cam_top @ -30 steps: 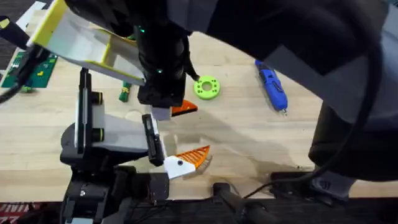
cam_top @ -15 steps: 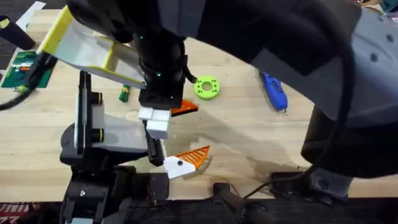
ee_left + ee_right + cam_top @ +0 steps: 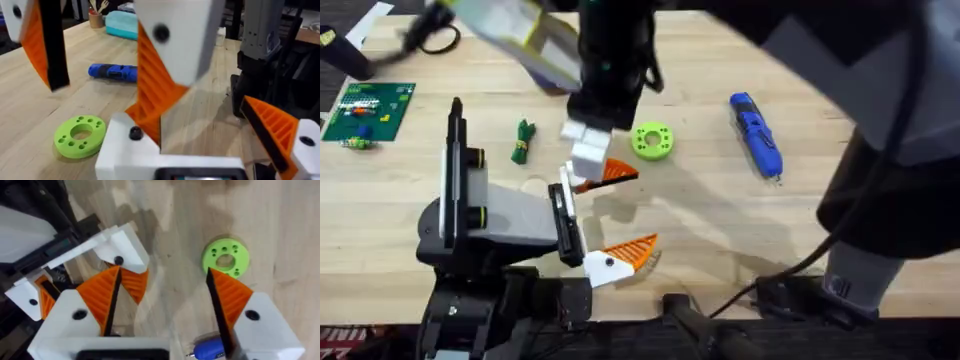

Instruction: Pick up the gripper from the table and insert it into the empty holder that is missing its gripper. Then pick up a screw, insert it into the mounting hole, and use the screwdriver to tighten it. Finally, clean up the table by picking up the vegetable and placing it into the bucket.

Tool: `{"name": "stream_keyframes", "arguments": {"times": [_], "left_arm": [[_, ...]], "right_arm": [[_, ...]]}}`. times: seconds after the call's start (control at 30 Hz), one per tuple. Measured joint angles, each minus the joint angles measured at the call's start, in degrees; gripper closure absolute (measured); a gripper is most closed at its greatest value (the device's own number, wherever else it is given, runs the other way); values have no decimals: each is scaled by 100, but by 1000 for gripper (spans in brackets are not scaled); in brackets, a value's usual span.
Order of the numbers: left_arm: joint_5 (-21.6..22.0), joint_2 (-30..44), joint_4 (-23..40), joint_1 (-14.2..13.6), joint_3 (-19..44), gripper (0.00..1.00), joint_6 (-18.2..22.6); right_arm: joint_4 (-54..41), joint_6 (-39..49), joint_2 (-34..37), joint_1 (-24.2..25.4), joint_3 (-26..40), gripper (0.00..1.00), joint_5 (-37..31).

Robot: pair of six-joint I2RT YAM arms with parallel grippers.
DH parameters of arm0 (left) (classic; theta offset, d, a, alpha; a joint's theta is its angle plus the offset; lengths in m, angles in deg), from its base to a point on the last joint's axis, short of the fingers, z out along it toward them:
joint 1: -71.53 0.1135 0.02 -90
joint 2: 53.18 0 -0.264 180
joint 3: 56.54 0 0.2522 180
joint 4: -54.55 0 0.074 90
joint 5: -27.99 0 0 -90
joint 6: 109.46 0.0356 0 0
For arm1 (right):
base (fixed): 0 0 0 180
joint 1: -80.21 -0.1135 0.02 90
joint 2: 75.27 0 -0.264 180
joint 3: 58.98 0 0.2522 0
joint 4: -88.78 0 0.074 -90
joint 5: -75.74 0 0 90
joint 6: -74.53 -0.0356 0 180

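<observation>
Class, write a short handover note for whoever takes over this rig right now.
Right gripper: fingers open, low over the orange piece, not holding it.
Left gripper: near the table's front edge, grip unclear.
Screwdriver lies on the right of the table, vegetable on the left.
Done: orange piece fitted to the left gripper.
Left: put a screw in the mounting hole, screw it tight, then clear away the vegetable.
</observation>
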Motion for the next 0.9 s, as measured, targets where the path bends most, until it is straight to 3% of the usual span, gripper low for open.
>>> {"name": "stream_keyframes", "arguments": {"times": [0.3,0.9], "left_arm": [[0,0,-1,0,0,17,0],[0,0,0,0,0,18,0]], "right_arm": [[-9,0,-409,580,421,5,50],[-111,-340,-411,1501,432,5,34]]}}
